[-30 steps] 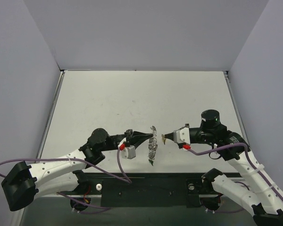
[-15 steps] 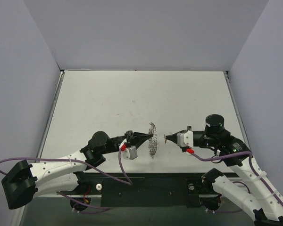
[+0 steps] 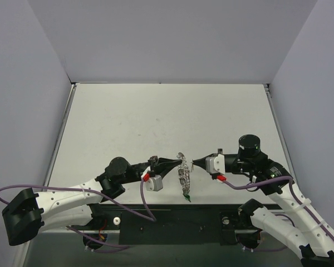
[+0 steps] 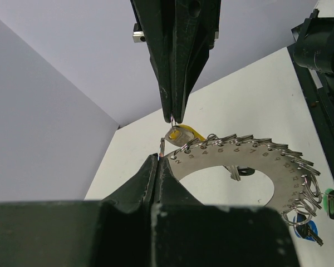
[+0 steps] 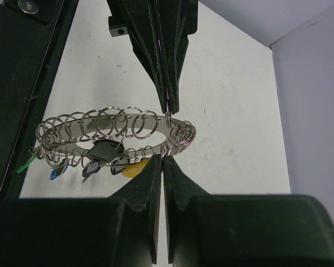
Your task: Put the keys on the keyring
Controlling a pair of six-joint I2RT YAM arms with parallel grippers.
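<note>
The keyring (image 3: 183,176) hangs edge-on over the table's (image 3: 167,117) near middle, steadied by the clamped left gripper (image 3: 181,162). The closed right gripper (image 3: 195,163) pinches the yellow key (image 4: 181,135) at its rim, probably for threading.

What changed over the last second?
The keyring twisted in the left hand, ending with its green key at the near end. The right hand backed off slightly, then returned to the ring. The left hand kept its hold.
</note>
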